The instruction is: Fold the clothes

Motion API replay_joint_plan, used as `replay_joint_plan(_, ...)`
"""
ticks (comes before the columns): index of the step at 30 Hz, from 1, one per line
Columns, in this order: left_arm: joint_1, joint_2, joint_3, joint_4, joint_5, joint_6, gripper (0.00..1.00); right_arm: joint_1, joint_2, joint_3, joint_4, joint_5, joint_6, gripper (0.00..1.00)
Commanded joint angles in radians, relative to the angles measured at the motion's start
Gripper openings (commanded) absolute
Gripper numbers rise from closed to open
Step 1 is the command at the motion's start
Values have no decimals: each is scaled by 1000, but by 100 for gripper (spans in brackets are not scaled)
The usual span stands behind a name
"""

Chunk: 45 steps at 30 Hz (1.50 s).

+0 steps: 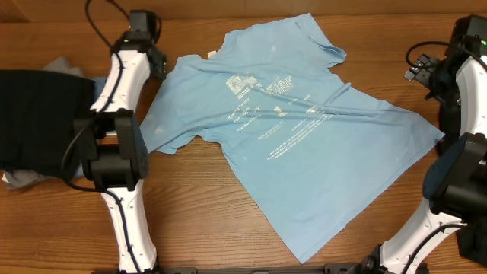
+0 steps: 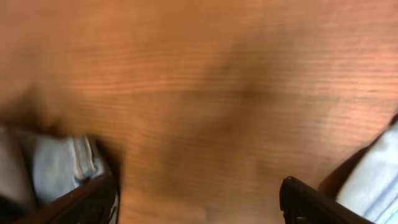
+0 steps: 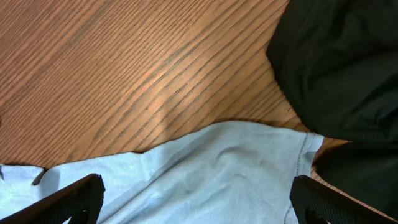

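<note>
Overhead: light-blue T-shirt [image 1: 304, 144] lies spread flat mid-table [image 1: 198, 190], print side up, collar toward the far edge. Left gripper [image 1: 156, 61] sits just beside the shirt's near-left sleeve. Its wrist view shows the jaws wide apart with nothing between them, only blurred bare wood. Right gripper [image 1: 422, 72] is off the shirt's right side, fingers spread wide over a shirt edge, nothing clamped. Black garment [image 1: 38, 114] lies well left of the shirt.

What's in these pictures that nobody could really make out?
Lettering on the light blue T-shirt: overhead, too small to read.
Cloth scrap in the left wrist view: too blurred to identify.
Grey cloth beside the black garment: overhead, mostly covered by it.
</note>
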Motion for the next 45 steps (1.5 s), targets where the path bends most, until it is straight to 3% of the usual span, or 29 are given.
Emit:
replay_joint_plan(1,-17,-19,81,-111,114,-90,86,-3,-1,18,3,0,0,100)
replay_joint_plan(3,-22,-35,105,-182,200,-105,77,-3,-1,18,3,0,0,100)
replay_joint_plan(4,-24,-45,113,-219,247,-106,63,-3,-1,18,3,0,0,100)
replay_joint_plan(6,-26,-71,117,-294,330,-116,4,-3,-1,18,2,0,0,100)
replay_joint_plan(10,-26,-111,117,-451,492,-169,4,-3,-1,18,2,0,0,100)
replay_joint_plan(13,-24,-117,117,-562,568,-169,17,-3,-1,18,3,0,0,100)
replay_joint_plan(16,-24,-116,114,-657,574,-166,37,-3,-1,18,2,0,0,100)
replay_joint_plan(20,-24,-116,101,-741,574,-163,38,-4,-1,18,2,0,0,100)
replay_joint_plan(28,-28,-116,64,-748,574,-166,44,-3,-1,18,3,0,0,100)
replay_joint_plan(36,-29,-116,64,-741,574,-166,47,-3,-1,18,216,0,5,100)
replay_joint_plan(42,-29,-116,64,-745,566,-119,83,-3,-1,18,216,0,5,100)
replay_joint_plan(45,-29,-116,64,-737,538,-120,86,-3,-1,18,217,-1,5,100)
